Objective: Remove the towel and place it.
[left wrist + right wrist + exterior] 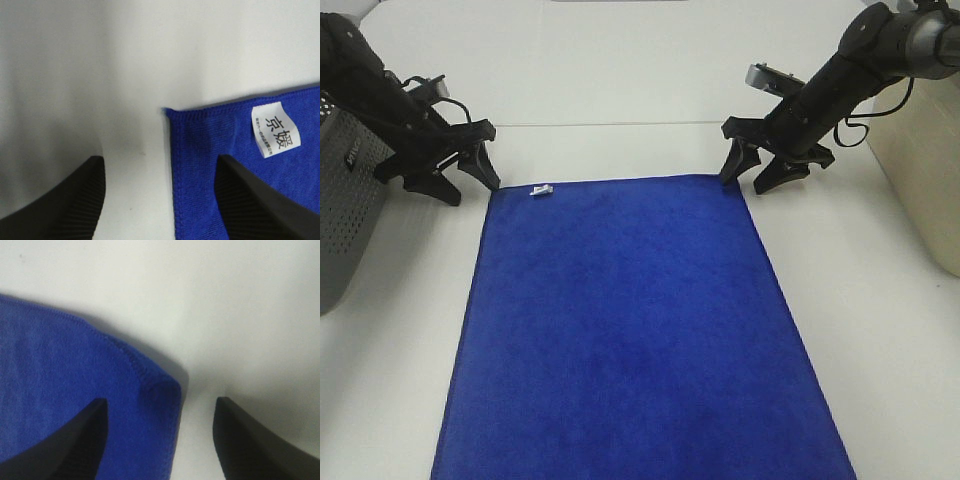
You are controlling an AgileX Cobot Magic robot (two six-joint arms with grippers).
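Blue towel [630, 330] lies flat: my wide left end effector [472, 192] at eleven, right end effector [742, 185] at one o'clock, may pinch nothing.

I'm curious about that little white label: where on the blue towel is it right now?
In the high view the white tag sits at the towel's far left corner, right beside the left gripper, whose open jaws straddle that corner.

White table [640, 90], seen from above. A towel [630, 330], royal blue, lies flat and spread from the centre to the bottom edge of the frame, its white tag [541, 190] at the upper-left corner. Grey perforated basket [345, 215] at the left edge; beige bin [930, 180] at the right edge.
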